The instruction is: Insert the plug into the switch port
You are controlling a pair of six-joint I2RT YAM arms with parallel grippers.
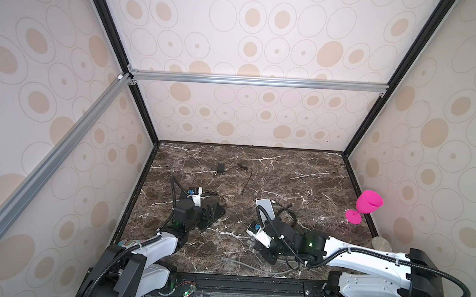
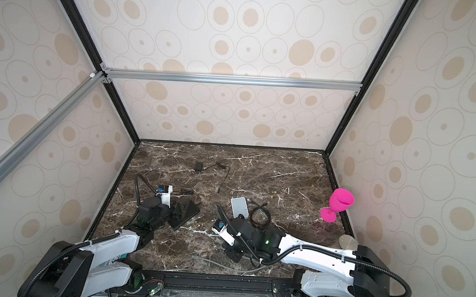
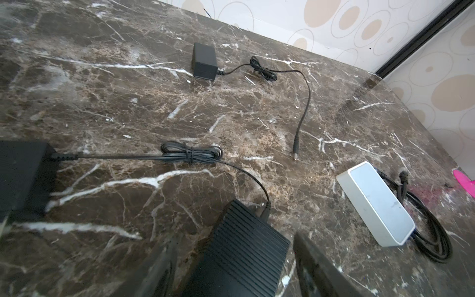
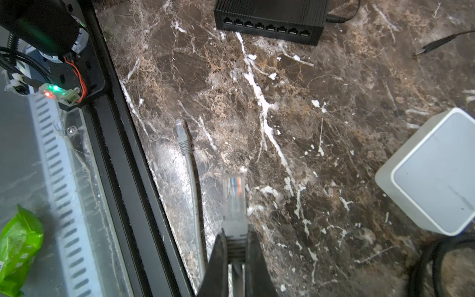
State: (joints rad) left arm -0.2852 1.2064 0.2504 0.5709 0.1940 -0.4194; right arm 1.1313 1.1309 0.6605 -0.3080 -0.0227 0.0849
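**While the black switch (image 4: 270, 10) lies straddled, square the RJ45 plug (image 4: 234, 198)**

Right gripper (image 4: 235, 235) pinches the plug by its boot, well short of the port row (image 4: 267, 27). Keep it level and centred on one port. Left gripper (image 3: 235, 246) stands spread astride the switch; clamping would brace it.

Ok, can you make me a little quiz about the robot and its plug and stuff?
1. True or false: the right gripper is shut on the clear plug.
2. How many ports show on the front of the black switch?
3. What colour is the goblet? A green, B pink, C blue.
Key: 1 true; 2 eight; 3 B.
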